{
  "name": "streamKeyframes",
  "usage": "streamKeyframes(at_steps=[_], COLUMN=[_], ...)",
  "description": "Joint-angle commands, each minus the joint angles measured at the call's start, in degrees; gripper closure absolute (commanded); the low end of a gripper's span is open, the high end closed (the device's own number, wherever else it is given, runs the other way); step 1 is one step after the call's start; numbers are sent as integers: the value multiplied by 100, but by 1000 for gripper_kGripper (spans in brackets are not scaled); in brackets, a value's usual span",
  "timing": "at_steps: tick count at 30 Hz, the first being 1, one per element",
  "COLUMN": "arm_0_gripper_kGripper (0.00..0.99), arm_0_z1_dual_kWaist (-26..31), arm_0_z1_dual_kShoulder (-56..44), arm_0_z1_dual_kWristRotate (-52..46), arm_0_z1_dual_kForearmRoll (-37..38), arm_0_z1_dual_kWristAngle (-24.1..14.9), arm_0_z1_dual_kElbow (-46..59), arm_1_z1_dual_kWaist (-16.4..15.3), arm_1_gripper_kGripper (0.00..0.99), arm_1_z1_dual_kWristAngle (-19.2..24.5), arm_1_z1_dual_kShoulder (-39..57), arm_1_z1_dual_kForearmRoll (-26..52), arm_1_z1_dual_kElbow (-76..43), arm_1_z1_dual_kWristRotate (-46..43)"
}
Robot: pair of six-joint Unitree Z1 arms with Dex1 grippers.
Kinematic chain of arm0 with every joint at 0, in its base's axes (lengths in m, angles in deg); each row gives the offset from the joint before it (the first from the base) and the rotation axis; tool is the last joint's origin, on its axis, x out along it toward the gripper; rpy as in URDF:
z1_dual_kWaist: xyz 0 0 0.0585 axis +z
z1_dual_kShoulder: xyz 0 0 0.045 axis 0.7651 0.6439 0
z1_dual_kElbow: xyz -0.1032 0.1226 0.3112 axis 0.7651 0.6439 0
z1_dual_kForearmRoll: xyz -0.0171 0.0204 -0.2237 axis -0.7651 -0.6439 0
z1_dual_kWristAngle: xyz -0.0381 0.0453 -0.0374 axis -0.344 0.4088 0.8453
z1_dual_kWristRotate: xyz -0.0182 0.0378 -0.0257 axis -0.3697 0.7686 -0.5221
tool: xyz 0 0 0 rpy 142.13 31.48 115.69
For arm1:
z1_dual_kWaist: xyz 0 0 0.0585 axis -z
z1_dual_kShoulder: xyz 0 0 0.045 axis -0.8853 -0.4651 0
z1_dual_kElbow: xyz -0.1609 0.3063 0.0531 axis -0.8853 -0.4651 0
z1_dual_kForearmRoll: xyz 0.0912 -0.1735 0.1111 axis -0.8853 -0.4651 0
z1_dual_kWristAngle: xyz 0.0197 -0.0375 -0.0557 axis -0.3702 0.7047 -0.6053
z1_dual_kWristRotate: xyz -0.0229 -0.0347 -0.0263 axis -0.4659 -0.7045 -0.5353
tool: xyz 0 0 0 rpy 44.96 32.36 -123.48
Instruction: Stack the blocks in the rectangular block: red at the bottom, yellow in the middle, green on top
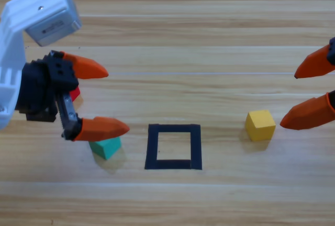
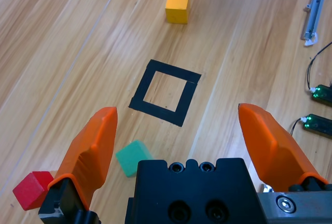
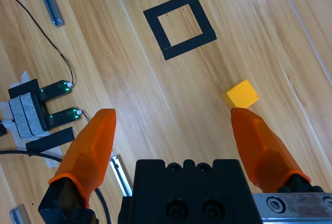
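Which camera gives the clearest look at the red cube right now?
The left wrist view: the red cube sits in plain sight at the lower left, beside the left hand. In the high view only a sliver shows from under that hand. The right wrist view doesn't show it at all.

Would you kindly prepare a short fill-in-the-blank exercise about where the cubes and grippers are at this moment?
1. The black tape square holds ____ cubes.
2. The yellow cube lies nearest the ____ gripper.
3. The left gripper, jaws open, hovers above the green cube and the ____ cube.

Missing words: no; right; red
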Motion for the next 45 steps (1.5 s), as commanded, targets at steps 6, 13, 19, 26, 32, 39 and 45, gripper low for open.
streamKeyframes(at_steps=[6, 13, 19, 26, 32, 39, 45], arm_0_gripper_kGripper=[0, 0, 0, 0, 0, 4, 0], arm_0_z1_dual_kWaist=[-114, -114, -114, -106, -62, 519, 861], arm_0_z1_dual_kShoulder=[86, 121, 147, 297, 789, 1580, 2327], arm_0_z1_dual_kWristRotate=[38, 56, 64, -867, -3056, -5191, -6325], arm_0_z1_dual_kForearmRoll=[-67, -85, -85, -32, -182, -1676, -2985], arm_0_z1_dual_kWristAngle=[-90, -98, -107, -889, -2577, -3201, -3254], arm_0_z1_dual_kElbow=[-107, -89, -80, -177, -783, -1961, -2972], arm_1_z1_dual_kWaist=[-130, -130, -34, -42, -34, -34, 2], arm_1_gripper_kGripper=[17, 22, 19, 16, 16, 4, 1], arm_1_z1_dual_kWristAngle=[69, 367, 1000, 2661, 2723, 2670, 2661], arm_1_z1_dual_kShoulder=[-219, -905, -1678, -2346, -2390, -2918, -3700], arm_1_z1_dual_kForearmRoll=[124, 133, 133, 115, 115, -491, -1247], arm_1_z1_dual_kElbow=[-126, -21, 498, 1051, 1025, 1596, 2343], arm_1_z1_dual_kWristRotate=[-3, 164, 832, 2511, 2836, 3838, 4321])
